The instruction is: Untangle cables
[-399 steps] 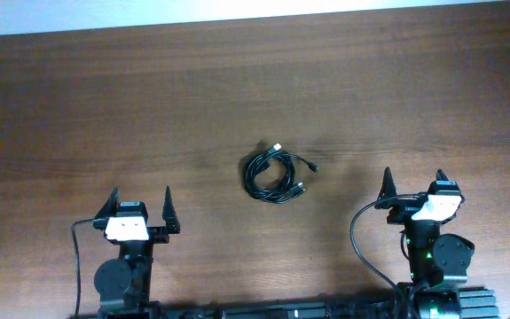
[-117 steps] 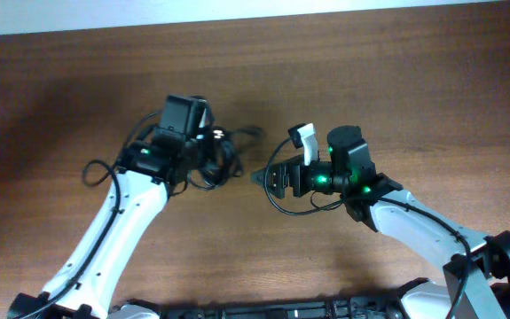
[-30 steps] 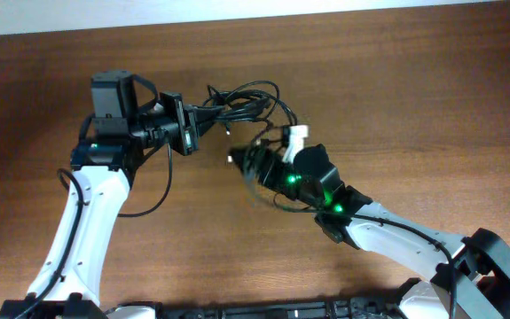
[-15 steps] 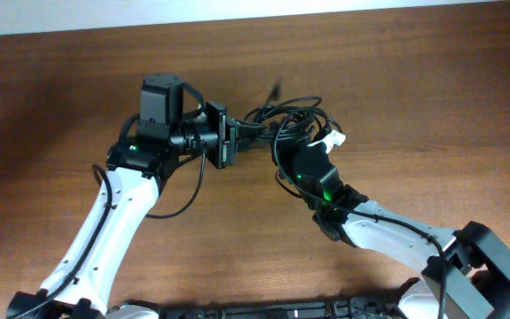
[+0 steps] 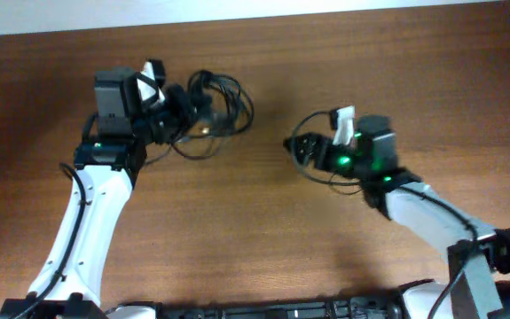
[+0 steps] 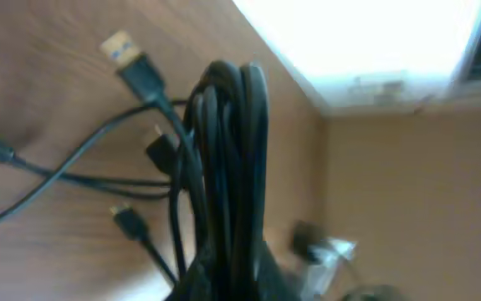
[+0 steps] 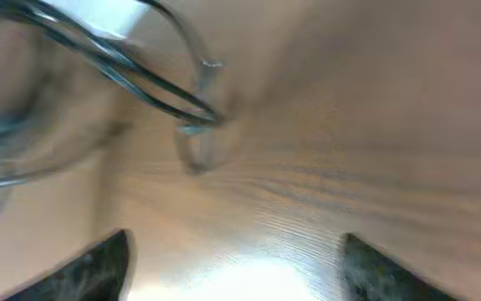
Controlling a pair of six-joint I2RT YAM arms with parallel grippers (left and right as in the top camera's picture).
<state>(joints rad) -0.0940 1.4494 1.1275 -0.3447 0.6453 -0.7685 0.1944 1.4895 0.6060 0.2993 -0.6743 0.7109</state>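
The cables hang as one tangled black bundle at the upper left of the table. My left gripper is shut on the bundle's left side. In the left wrist view the looped cords rise straight out of the left gripper, and several loose ends with small plugs trail over the wood. My right gripper stands open to the right of the bundle, apart from it and pointing left. In the right wrist view the right gripper holds nothing between its fingers, and blurred cable strands lie ahead of it.
The brown wooden table ends at a pale wall edge along the far side. Each arm's own thicker black wire runs beside it, the left arm's and the right arm's.
My left gripper has swung left and carried the bundle with it. My right gripper, in among the cables half a second ago, has drawn back to the right and now stands open and empty.
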